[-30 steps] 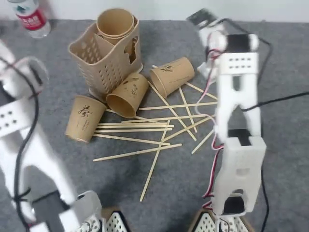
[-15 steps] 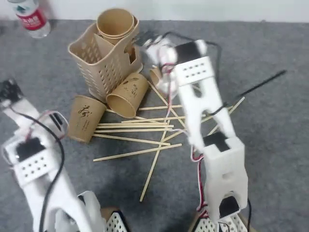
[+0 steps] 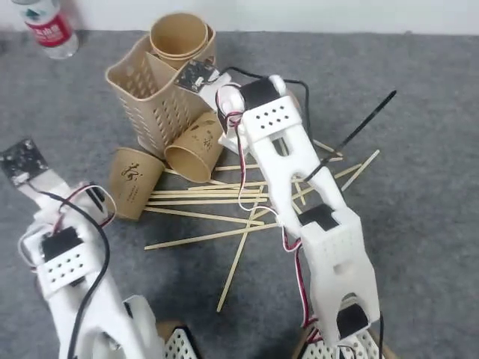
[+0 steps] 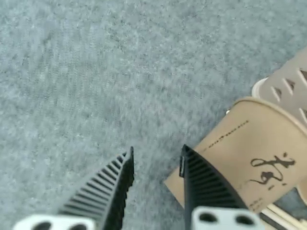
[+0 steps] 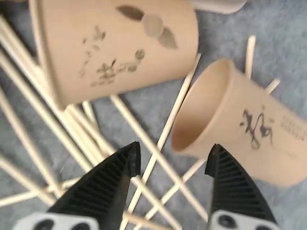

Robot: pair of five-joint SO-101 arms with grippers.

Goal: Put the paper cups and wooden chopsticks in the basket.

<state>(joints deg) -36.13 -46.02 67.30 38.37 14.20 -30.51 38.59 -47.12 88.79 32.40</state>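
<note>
A tan perforated basket stands at the back left with paper cups stacked in it. One paper cup lies on its side against the basket, and another lies further left. Wooden chopsticks are scattered across the grey mat. My right gripper is open above two lying cups, the nearer cup with its mouth toward the fingers and the other cup behind it. My left gripper is open over bare mat beside the leftmost cup.
A plastic bottle stands at the back left corner. The right arm stretches over the chopstick pile toward the basket. The left arm stands at the front left. A black cable crosses the mat on the right.
The right arm has swung left from the right side to the cups beside the basket. The left arm has come down and in toward the leftmost cup.
</note>
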